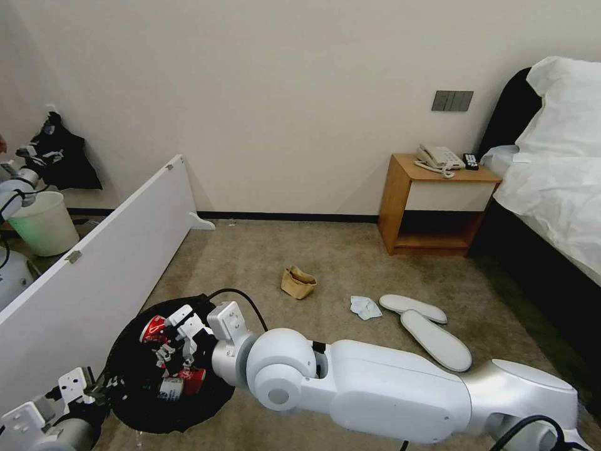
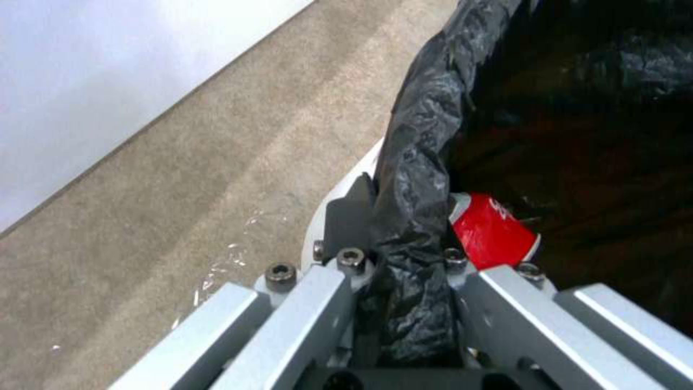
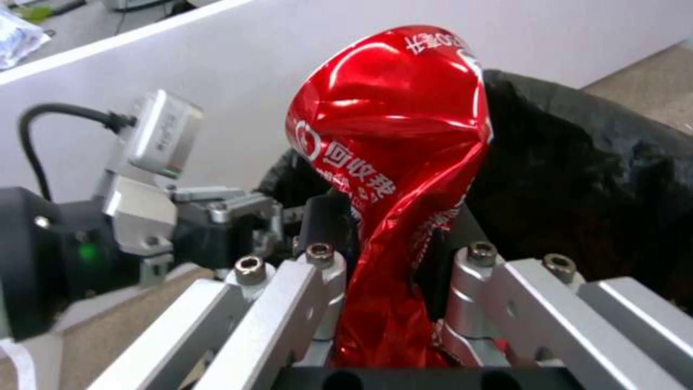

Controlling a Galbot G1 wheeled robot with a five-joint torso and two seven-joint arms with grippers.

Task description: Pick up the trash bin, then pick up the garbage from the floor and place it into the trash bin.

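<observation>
While the bin (image 1: 134, 401) is held by its bag-covered rim at about seven o'clock in the head view, pinched between the closed fingers of the left gripper (image 2: 404, 254), a crushed red can (image 3: 393, 179) is clamped in the right gripper (image 3: 393, 254) above the bin's mouth. Light, thin, slippery metal is judged best gripped across its flattened waist.

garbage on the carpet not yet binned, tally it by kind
brown paper bag: 1
crumpled tissue: 1
white slippers: 2
total: 4
</observation>
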